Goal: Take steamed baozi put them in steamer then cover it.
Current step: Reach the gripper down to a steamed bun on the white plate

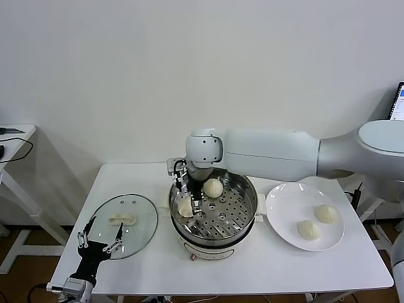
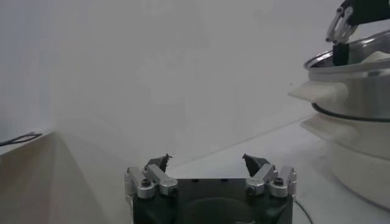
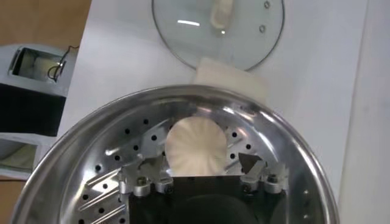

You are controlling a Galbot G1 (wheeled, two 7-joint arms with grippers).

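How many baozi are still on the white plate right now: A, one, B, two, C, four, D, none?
B: two baozi lie on the white plate, while two more already sit on the perforated tray of the steamer.

Steamer rim cut off below; right claw partly covering one baozi.
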